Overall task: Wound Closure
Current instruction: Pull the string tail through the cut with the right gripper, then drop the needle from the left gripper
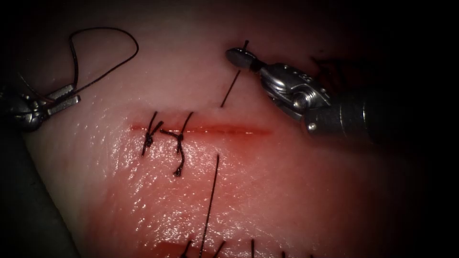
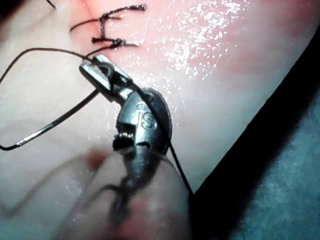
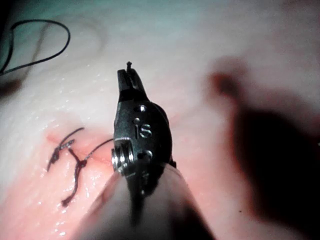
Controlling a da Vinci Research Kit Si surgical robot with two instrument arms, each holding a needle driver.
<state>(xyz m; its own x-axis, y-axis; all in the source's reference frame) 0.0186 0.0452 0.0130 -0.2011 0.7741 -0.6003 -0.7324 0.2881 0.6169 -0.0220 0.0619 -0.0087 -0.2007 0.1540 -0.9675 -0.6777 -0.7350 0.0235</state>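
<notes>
The cut (image 1: 224, 130) runs as a red line across the tissue (image 1: 287, 191). Two knotted stitches (image 1: 150, 134) (image 1: 179, 141) cross its left part. My right tool (image 1: 245, 57) hovers above the cut's right half, shut on the thread (image 1: 232, 86). That strand enters the tissue just above the cut. It comes out below the cut as a thread (image 1: 210, 200) running to the lower edge. At far left my left tool (image 1: 64, 97) is shut on the curved needle, by a thin dark thread loop (image 1: 119, 33) (image 2: 50, 122). Each wrist view shows its own jaws: left (image 2: 100, 72), right (image 3: 128, 75).
Red fluid (image 1: 167, 246) and several short thread ends (image 1: 252, 246) lie at the lower edge of the tissue. A dark surface (image 1: 28, 215) borders the tissue on the left. The knotted stitches (image 3: 75, 167) lie well to the left of the right tool.
</notes>
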